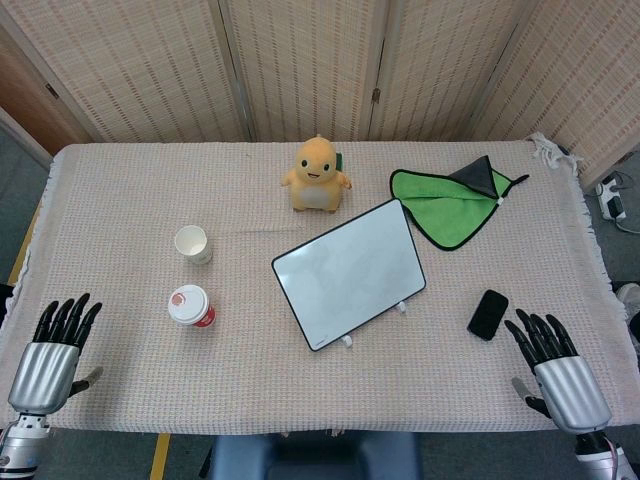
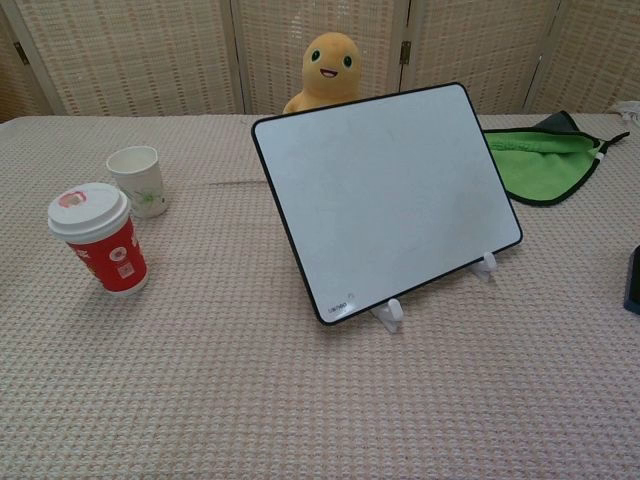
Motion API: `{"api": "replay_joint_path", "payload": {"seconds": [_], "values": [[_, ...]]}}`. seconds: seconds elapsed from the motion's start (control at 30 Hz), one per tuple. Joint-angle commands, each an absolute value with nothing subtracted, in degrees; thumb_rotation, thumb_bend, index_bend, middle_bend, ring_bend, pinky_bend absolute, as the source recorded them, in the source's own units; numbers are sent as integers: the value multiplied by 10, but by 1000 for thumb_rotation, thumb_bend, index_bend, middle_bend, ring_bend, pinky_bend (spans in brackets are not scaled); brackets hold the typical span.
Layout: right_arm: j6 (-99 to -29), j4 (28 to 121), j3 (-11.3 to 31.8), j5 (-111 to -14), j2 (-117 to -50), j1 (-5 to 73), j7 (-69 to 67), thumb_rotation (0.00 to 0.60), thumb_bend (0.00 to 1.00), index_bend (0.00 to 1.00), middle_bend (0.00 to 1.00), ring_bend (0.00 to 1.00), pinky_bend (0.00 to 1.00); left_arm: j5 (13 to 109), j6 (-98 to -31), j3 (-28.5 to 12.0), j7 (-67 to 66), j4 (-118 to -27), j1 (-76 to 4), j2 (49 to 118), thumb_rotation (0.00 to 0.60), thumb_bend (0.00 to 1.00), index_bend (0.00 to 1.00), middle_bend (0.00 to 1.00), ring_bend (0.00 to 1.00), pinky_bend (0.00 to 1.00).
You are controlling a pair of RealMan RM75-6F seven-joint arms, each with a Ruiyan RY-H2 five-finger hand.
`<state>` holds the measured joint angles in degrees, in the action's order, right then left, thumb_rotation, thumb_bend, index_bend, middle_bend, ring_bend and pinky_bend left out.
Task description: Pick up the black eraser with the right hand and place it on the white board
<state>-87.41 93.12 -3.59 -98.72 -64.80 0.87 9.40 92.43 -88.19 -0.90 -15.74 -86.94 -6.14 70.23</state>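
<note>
The black eraser (image 1: 488, 314) lies flat on the tablecloth right of the white board (image 1: 348, 272); in the chest view only its edge (image 2: 633, 281) shows at the right border. The white board (image 2: 390, 195) leans tilted on small white feet at the table's middle. My right hand (image 1: 553, 365) rests at the front right, fingers spread and holding nothing, a short way in front of and to the right of the eraser. At the front left corner my left hand (image 1: 52, 345) lies open too. Neither hand shows in the chest view.
A red paper cup with a white lid (image 1: 190, 306) and a white paper cup (image 1: 193, 244) stand left of the board. A yellow plush toy (image 1: 316, 175) sits behind it. A green and grey cloth (image 1: 455, 200) lies at the back right.
</note>
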Motion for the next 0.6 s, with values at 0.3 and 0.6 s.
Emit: {"api": "replay_joint_path", "payload": {"seconds": [0.3, 0.6], "values": [[-847, 923, -27, -970, -653, 23, 102, 600, 325, 0, 0, 0, 0, 922, -869, -8, -158, -867, -68, 704, 600, 146, 0, 0, 0, 0], [-784, 864, 0, -1010, -643, 103, 145, 600, 325, 108, 0, 0, 0, 901, -863, -24, -136, -854, -75, 705, 600, 147, 0, 0, 0, 0]]}}
